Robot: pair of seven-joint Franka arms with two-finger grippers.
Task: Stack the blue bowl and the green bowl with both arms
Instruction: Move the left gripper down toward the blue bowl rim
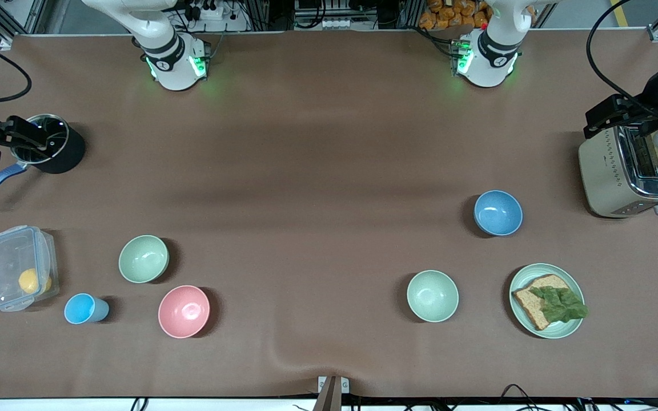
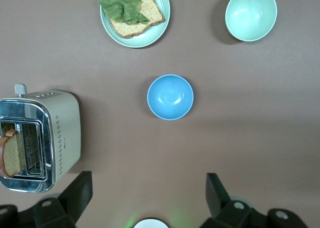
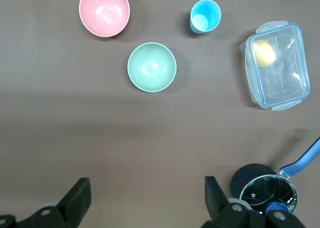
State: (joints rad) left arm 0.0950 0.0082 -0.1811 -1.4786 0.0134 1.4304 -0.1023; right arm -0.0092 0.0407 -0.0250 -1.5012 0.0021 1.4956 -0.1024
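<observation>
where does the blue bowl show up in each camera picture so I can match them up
Front view: the blue bowl sits toward the left arm's end of the table, beside the toaster.
Left wrist view: the blue bowl is near the middle of the picture, ahead of the open left gripper.
Right wrist view: not in it; the round sage-green one there is the green bowl.
Shared landmark: the toaster shows in the front and left wrist views.

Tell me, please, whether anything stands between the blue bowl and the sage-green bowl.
Nothing visible does. Bare table lies between the blue bowl and the green bowl. The paler mint bowl and pink bowl sit nearer the front camera, off that line.
</observation>
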